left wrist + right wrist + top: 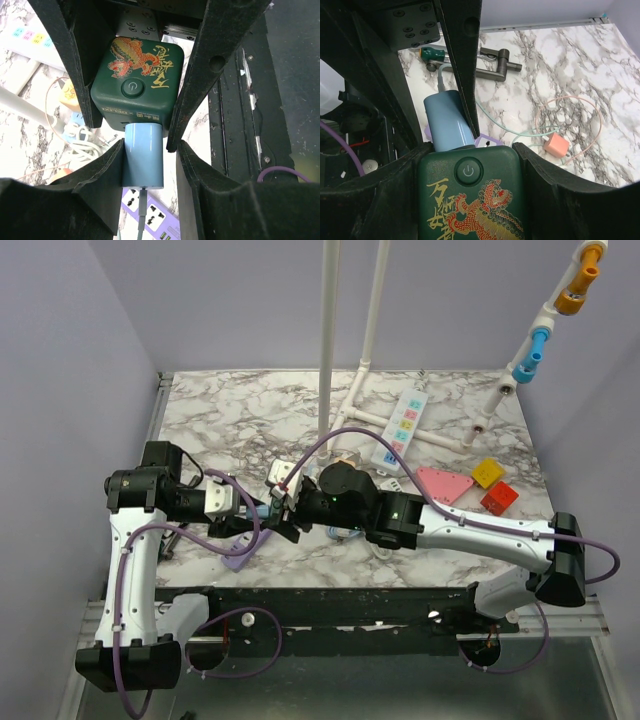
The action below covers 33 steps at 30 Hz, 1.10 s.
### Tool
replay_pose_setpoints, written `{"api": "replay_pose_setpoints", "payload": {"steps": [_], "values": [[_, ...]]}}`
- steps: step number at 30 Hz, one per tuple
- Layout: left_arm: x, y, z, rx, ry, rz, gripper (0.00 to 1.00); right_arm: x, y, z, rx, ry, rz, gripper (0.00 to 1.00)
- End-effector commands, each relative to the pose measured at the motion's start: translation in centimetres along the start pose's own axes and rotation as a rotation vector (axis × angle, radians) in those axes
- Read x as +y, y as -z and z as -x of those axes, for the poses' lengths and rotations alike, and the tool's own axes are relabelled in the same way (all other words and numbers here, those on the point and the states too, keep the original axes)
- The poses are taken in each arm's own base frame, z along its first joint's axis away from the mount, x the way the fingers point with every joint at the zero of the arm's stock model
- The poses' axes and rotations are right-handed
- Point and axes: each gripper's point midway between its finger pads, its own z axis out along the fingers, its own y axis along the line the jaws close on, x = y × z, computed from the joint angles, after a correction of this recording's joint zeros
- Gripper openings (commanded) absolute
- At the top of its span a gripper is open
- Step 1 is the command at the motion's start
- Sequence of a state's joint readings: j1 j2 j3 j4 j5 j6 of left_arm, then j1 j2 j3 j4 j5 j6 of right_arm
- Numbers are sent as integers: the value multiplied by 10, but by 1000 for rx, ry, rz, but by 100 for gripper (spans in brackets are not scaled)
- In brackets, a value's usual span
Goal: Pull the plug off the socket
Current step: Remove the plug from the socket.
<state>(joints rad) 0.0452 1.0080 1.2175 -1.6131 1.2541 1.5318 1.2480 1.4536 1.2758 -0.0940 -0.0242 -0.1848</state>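
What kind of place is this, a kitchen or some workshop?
Probably a robot test booth in a lab, not a kitchen: a marble-patterned tabletop boxed in by plain pale purple walls, a white plastic pipe frame, and practice props like a white power strip with coloured sockets.

Both arms (135,570) have white links, black joints, purple cables (350,430), and seemingly textured black jaws.

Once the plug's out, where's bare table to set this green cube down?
Bare marble at the back left, between the table's left edge and the white pipe post. Crowded: white power strip, pink triangle, yellow block and red block on the right; loose cables mid-table.
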Motion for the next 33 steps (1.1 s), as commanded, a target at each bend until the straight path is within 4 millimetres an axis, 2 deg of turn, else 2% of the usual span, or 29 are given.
{"api": "replay_pose_setpoints", "payload": {"steps": [1, 5, 10, 14, 17, 18, 19, 20, 22, 24, 27, 30, 33], "values": [[43, 20, -23, 190, -183, 102, 0, 16, 39, -9, 108, -40, 61, 1], [44, 25, -38, 263, -195, 88, 0, 16, 46, -15, 150, -28, 62, 1], [50, 32, -53, 348, -218, 76, 0, 29, 59, -28, 211, -42, 125, 1], [57, 33, -43, 329, -233, 88, 0, 35, 60, -31, 213, -43, 133, 1], [47, 28, -25, 252, -212, 66, 1, 28, 53, -30, 208, -28, 94, 1], [41, 25, -17, 216, -211, 59, 13, 23, 50, -30, 207, -23, 68, 1], [35, 23, -10, 186, -209, 56, 30, 18, 48, -29, 200, -18, 37, 1], [30, 21, -4, 155, -215, 59, 42, 13, 46, -29, 193, -12, 9, 1], [22, 18, 5, 103, -234, 67, 56, 10, 43, -25, 165, -14, -8, 1], [15, 15, 13, 62, -246, 74, 67, 12, 39, -20, 131, -23, -1, 1], [9, 14, 18, 37, -232, 73, 77, 15, 35, -19, 112, -23, 16, 1], [3, 11, 16, 22, -208, 64, 98, 15, 33, -15, 86, -9, 20, 1], [0, 7, 13, 8, -215, 51, 99, 13, 34, -4, 43, 2, 12, 1]]}}
